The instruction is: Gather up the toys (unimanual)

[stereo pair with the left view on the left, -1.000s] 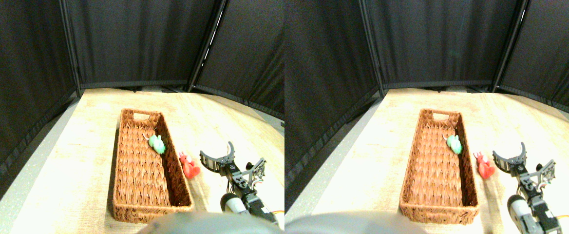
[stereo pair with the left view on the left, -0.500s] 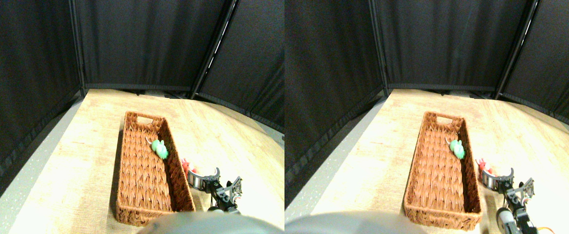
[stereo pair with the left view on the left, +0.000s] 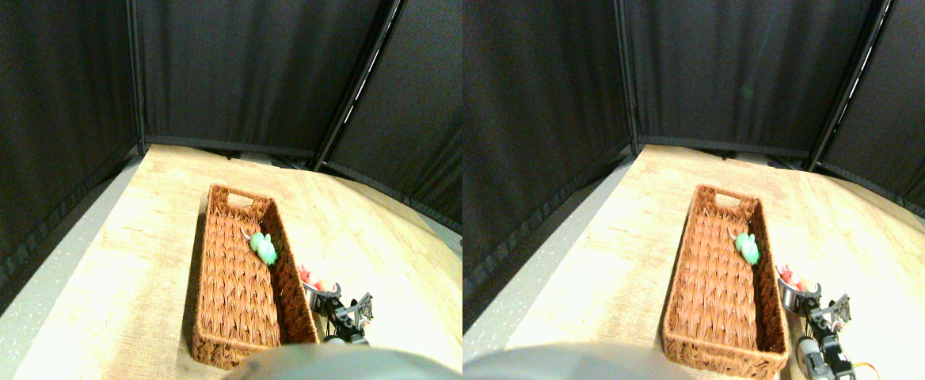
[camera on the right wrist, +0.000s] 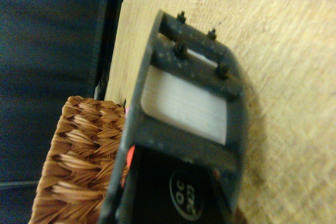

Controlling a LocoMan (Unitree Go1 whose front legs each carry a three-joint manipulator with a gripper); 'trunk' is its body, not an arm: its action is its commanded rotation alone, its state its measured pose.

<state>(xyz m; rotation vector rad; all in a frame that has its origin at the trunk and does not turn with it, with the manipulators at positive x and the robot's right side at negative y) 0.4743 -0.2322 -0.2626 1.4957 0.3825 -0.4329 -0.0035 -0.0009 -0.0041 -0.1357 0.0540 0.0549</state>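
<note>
1. Stereo pair view shows the right hand (stereo pair with the left view on the left: pixel 334 298) low over the desk (stereo pair with the left view on the left: pixel 130 261), right at the red-pink toy (stereo pair with the left view on the left: pixel 310 277), which lies just outside the long right wall of the wicker basket (stereo pair with the left view on the left: pixel 229 309).
2. Two seconds ago the hand stood well clear of that toy with its jaws spread wide. It has since come in and down, so the toy now sits partly behind the curved jaw.
3. Whether the hand is released or clenched on the toy, I cannot tell; the jaws' gap is hidden in both views.
4. The green toy (stereo pair with the left view on the left: pixel 264 248) lies inside the basket against its right wall, so I judge that one collected.
5. Wrist view shows basket weave beside the jaw and a sliver of red at its edge, which suggests that the grasp is imminent.
</note>
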